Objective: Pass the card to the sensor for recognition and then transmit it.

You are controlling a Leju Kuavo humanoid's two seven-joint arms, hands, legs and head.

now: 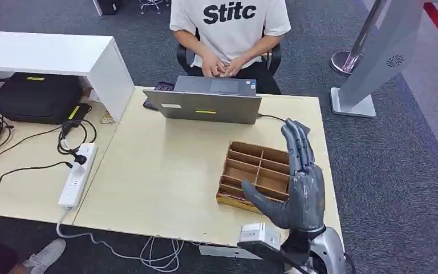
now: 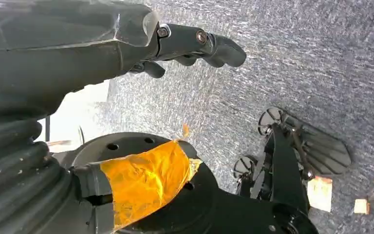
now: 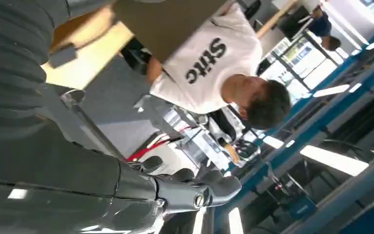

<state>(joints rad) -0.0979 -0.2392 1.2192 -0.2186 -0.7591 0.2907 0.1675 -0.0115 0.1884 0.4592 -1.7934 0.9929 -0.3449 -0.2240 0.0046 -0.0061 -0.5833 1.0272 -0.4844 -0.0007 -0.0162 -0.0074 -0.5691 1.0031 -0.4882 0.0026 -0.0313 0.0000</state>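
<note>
1. Here the right hand (image 1: 299, 182) is raised above the table (image 1: 165, 171), fingers straight and apart, holding nothing, over the right side of the wooden tray (image 1: 251, 171).
2. The left hand (image 2: 195, 46) hangs over grey carpet (image 2: 311, 58), fingers extended, holding nothing.
3. The card cannot be made out.
4. A person (image 1: 231, 25) sits behind the laptop (image 1: 205, 103) at the table's far edge.

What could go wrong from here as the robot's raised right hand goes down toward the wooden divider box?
The right hand is open above the wooden divider box, which sits near the table's front edge; a clumsy reach might shove it off. The laptop and its cable lie just beyond, so overshooting could hit them. I can't make out a card in the compartments, so the grasp may come up empty.
</note>
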